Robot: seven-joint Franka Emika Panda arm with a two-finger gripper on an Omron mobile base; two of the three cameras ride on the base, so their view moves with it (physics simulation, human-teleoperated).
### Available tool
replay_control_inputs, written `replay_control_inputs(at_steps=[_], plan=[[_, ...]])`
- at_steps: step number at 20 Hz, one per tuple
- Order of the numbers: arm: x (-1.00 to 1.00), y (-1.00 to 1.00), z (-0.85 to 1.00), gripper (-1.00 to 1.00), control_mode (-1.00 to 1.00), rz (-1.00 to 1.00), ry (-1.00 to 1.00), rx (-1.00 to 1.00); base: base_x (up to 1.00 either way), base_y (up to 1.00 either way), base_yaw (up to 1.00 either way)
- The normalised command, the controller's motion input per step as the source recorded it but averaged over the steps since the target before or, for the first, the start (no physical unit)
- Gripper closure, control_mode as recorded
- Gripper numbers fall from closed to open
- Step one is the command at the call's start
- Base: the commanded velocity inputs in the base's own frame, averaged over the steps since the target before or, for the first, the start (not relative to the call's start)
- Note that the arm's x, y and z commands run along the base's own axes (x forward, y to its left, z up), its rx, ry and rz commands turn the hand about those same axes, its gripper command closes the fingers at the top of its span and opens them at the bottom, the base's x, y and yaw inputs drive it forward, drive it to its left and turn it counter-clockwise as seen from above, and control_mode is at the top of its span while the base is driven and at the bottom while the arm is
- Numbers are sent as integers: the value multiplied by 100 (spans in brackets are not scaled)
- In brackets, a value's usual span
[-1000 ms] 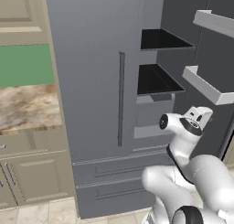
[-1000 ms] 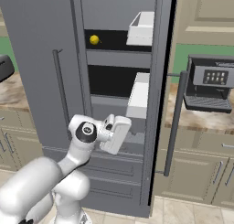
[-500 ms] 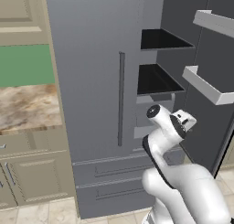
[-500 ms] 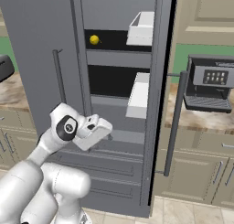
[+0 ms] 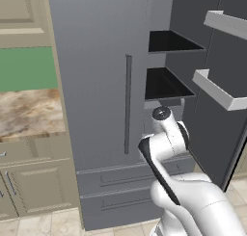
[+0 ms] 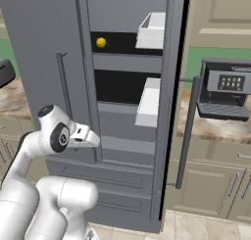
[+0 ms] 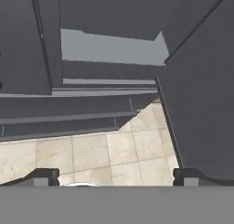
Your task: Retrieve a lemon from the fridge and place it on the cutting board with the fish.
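Note:
The lemon (image 6: 101, 42) is small and bright yellow, at the left of an upper black shelf in the fridge (image 6: 44, 43). The dark grey fridge (image 5: 91, 61) has its right door (image 6: 176, 62) swung open and its left door shut. My gripper (image 6: 94, 139) hangs low in front of the left door's edge, well below the lemon and to its left, pointing right. In the hand view the gripper (image 7: 116, 176) is open with nothing in it, its fingertips (image 7: 45, 175) wide apart over the floor tiles and the lower drawers (image 7: 68, 113). The cutting board and the fish are out of view.
White door bins (image 6: 149, 99) (image 5: 219, 88) line the open door, whose long bar handle (image 6: 188, 126) juts outward. A coffee machine (image 6: 225, 94) stands on the marbled counter (image 6: 220, 131) at the right. Another stretch of counter (image 5: 26, 112) and beige cabinets (image 5: 34, 191) lie left of the fridge.
The arm has folded back and swung left, carrying the hand from in front of the open fridge compartment toward the shut left door. The lemon and the fridge door have not moved.

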Motion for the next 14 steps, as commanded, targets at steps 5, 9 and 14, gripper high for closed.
replay_control_inputs(at_steps=[5, 9, 14], plan=[[3, 43, 41, -100, -100, -6, -17, 30, 0, 0, 0], [0, 16, 85, -100, -100, 10, -9, 13, 0, 0, 0], [-8, 23, 83, -100, -100, 11, -4, 5, 0, 0, 0]])
